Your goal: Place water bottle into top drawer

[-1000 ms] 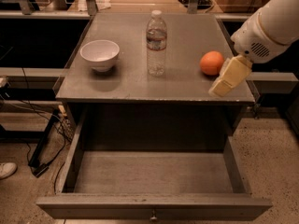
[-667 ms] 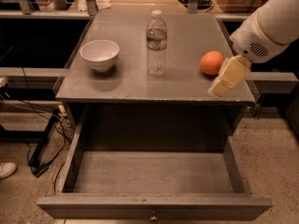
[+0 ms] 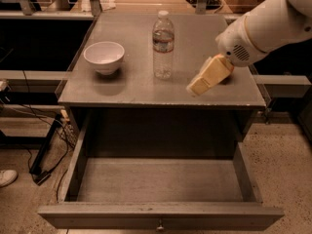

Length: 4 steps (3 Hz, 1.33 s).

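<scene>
Moved: gripper (image 3: 194, 88) has swung left across the table top (image 3: 122, 89), closer to the water bottle (image 3: 163, 45); the orange I saw a second ago is now hidden behind it.
Gripper: hangs low over the table's right front part, tip pointing down-left, apart from the bottle.
Grip state: I cannot tell from this side.
Water bottle: upright mid-table, cap on, right of the white bowl (image 3: 104, 56).
Top drawer (image 3: 161, 216): pulled fully out below the table, its grey floor bare, knob at front centre.
</scene>
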Available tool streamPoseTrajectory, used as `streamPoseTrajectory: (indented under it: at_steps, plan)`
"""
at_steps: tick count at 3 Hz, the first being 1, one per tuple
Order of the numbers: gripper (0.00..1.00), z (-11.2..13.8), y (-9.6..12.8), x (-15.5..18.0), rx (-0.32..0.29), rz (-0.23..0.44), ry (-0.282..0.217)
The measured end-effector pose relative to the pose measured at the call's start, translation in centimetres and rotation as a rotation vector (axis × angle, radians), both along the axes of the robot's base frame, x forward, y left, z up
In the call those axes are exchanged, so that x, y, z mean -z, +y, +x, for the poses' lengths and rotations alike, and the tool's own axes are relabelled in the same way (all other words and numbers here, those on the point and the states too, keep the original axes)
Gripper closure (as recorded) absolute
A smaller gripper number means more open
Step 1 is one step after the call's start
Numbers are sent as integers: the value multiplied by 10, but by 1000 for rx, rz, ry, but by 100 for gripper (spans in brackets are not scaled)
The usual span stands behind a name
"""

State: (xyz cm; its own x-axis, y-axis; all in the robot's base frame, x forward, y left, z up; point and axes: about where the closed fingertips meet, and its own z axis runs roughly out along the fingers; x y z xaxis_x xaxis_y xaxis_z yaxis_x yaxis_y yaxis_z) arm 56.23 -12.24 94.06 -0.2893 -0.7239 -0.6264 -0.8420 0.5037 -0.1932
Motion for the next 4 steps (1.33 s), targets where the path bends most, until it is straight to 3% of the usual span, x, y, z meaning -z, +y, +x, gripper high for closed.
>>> streamPoseTrajectory:
  at_steps: [1, 2, 3, 4]
  plan:
    - [0, 12, 33, 4, -27, 77, -4]
    - [0, 12, 33, 4, -27, 77, -4]
    - [0, 29, 50, 13, -19, 132, -15]
    - [0, 56, 63, 15, -12, 172, -76]
